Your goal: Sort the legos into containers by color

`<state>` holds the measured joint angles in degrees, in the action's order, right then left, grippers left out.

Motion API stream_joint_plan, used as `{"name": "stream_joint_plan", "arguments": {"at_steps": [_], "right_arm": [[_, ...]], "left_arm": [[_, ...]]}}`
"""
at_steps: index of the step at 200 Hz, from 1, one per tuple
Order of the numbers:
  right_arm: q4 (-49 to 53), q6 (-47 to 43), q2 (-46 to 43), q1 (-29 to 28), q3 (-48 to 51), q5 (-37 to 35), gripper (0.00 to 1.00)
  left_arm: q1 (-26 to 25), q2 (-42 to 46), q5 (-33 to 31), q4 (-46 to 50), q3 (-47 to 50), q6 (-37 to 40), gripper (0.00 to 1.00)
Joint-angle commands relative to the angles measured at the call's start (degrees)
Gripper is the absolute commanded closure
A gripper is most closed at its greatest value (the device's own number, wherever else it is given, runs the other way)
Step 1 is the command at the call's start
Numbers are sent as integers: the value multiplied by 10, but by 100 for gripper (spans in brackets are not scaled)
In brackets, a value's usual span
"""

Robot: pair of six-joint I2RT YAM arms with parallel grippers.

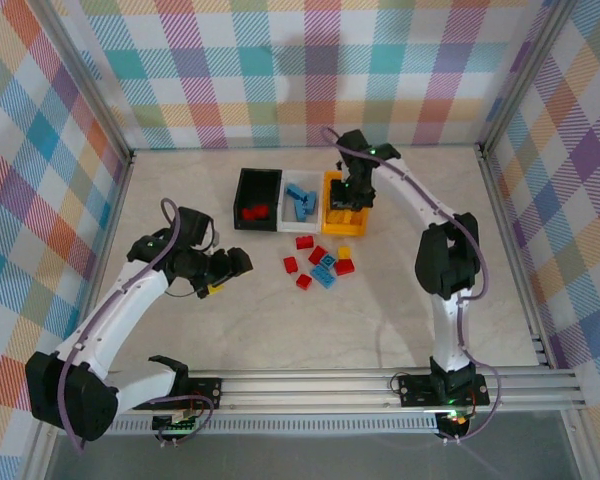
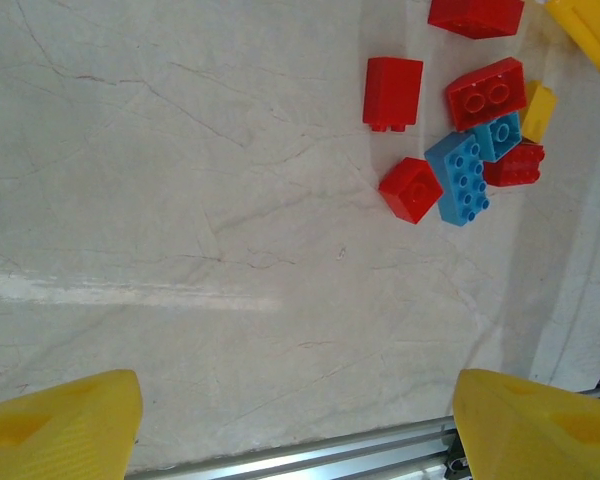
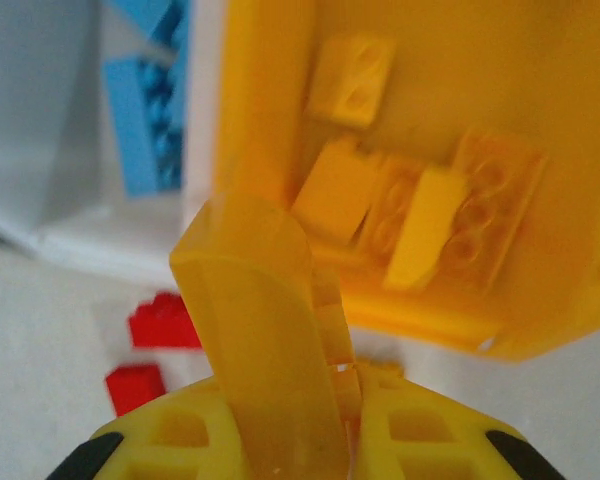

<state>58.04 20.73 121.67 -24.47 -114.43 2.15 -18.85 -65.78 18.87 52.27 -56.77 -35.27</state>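
the legos [image 1: 320,262] lie loose at mid-frame just below the yellow bin [image 1: 327,195], light, stiff, slick bricks best pinched across flat sides rather than studs, with the left gripper [image 2: 300,425] spread empty to their left and the right gripper [image 3: 295,330] drawn together over that bin.

Pastel plaid cloth walls [image 1: 280,70] close the left, top and right of the frame, edged by aluminium posts [image 1: 85,100]. The pale marble-patterned tabletop [image 1: 280,330] shows a soft light streak [image 2: 130,295]. An aluminium rail [image 1: 320,385] crosses the bottom.

Loose legos [image 1: 320,262] just before three adjoining containers [image 1: 298,227]
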Motion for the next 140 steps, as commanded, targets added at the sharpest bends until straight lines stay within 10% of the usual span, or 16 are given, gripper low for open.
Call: {"name": "stream_joint_plan", "arguments": {"at_steps": [1,69,140], "right_arm": [[23,-4,45,11,-51,9,81],[44,-21,60,27,-97,18,49],[-17,24,-203,26,229,55,43]], "left_arm": [[-18,-15,3,-5,-13,-14,19],[-96,-161,-18,-38,-83,-27,20],[-144,-360,-47,-78,-210,-20,29]]}}
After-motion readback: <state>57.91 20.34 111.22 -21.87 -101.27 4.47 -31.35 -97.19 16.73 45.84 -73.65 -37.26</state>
